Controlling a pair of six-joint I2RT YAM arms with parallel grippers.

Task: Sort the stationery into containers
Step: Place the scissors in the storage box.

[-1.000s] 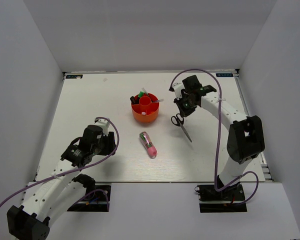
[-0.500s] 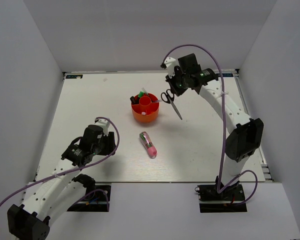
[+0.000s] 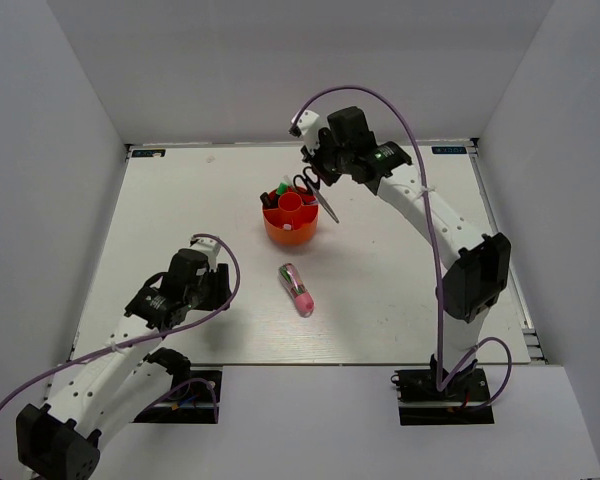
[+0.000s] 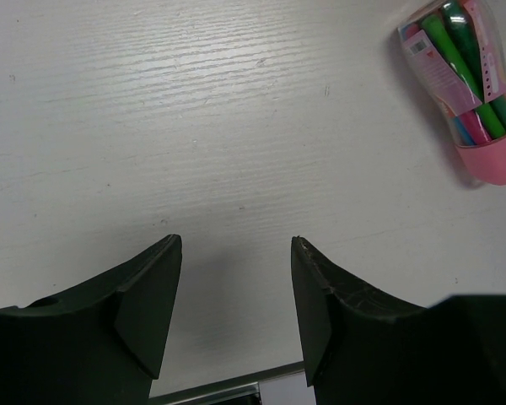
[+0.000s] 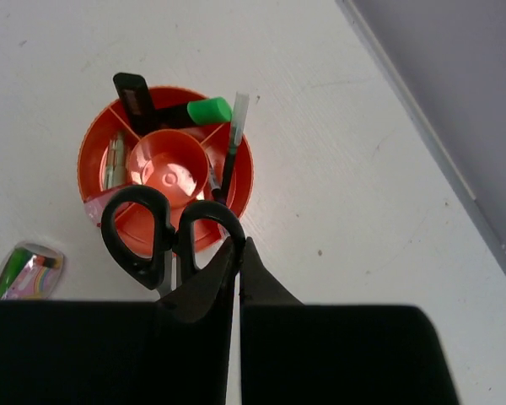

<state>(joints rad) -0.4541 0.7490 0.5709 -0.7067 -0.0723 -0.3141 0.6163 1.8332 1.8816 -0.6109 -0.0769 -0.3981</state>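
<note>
My right gripper (image 3: 316,176) is shut on one handle loop of the black-handled scissors (image 3: 325,205) and holds them in the air over the right rim of the orange-red organiser (image 3: 290,236), blades hanging down. In the right wrist view the gripper (image 5: 238,245) pinches the scissors (image 5: 139,232) above the organiser (image 5: 88,160), which holds a black-capped highlighter (image 5: 133,94), a green marker (image 5: 209,110) and a thin clear pen (image 5: 236,126). The clear pink-ended tube of coloured markers lies on the table in front of the organiser. My left gripper (image 3: 216,284) is open and empty, left of that tube (image 4: 468,84).
White walls enclose the white table (image 3: 180,210) on the left, back and right. A metal strip (image 4: 219,390) runs along the table's near edge below my left gripper (image 4: 236,245). The tube of markers also shows at the lower left of the right wrist view (image 5: 25,270).
My right arm has lifted the scissors off the table and carried them left and back, to above the organiser's right rim. The left arm has not moved.
</note>
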